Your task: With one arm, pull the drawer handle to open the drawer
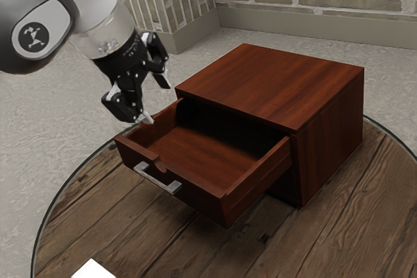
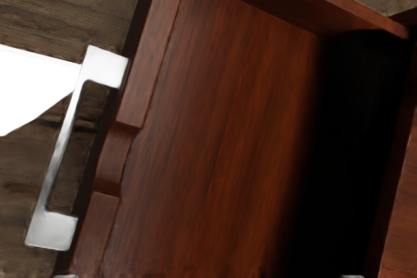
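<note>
drawer [image 1: 208,161]: glossy dark wood | handle [image 2: 68,154]: polished metal | table [image 1: 352,226]: rough weathered planks

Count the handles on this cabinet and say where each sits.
1. The silver handle is on the front of the pulled-out drawer. The cabinet has hidden far sides, so others may exist.

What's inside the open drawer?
The drawer shows just its bare wooden floor; nothing lies on it. The back part, under the cabinet top, is dark and covered, so I can't tell.
</note>
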Motion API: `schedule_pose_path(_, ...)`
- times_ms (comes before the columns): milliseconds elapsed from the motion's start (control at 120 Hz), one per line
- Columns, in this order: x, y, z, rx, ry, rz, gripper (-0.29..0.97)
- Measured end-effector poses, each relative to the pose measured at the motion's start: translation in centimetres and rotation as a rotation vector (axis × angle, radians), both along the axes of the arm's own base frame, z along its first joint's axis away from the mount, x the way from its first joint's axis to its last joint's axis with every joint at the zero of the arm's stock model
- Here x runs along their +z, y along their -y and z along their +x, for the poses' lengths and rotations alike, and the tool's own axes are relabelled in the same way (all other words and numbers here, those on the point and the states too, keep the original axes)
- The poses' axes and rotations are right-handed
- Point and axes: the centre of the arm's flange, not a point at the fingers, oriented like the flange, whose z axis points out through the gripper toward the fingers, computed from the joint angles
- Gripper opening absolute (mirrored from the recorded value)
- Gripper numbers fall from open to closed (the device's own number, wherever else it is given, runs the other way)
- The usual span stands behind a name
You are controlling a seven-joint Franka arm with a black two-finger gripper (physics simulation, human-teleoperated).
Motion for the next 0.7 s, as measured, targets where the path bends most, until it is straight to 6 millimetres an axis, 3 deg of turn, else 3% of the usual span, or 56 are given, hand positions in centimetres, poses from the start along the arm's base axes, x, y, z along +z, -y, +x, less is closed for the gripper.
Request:
schedule_pose_path(75,2.3,-1.7,-0.3,-0.068,0.033,0.018,0.55)
schedule_pose_path(150,2.9,-4.4,-0.6,-0.172,0.016,0.059,0.58)
schedule_pose_path(217,1.8,-6.3,-0.5,-0.288,-0.058,0.09,0.6)
schedule_pose_path(400,-3.1,-8.6,1.9,-0.645,-0.228,0.124,0.63)
schedule_pose_path(700,-4.4,-8.9,2.0,-1.101,-0.279,0.198,0.65)
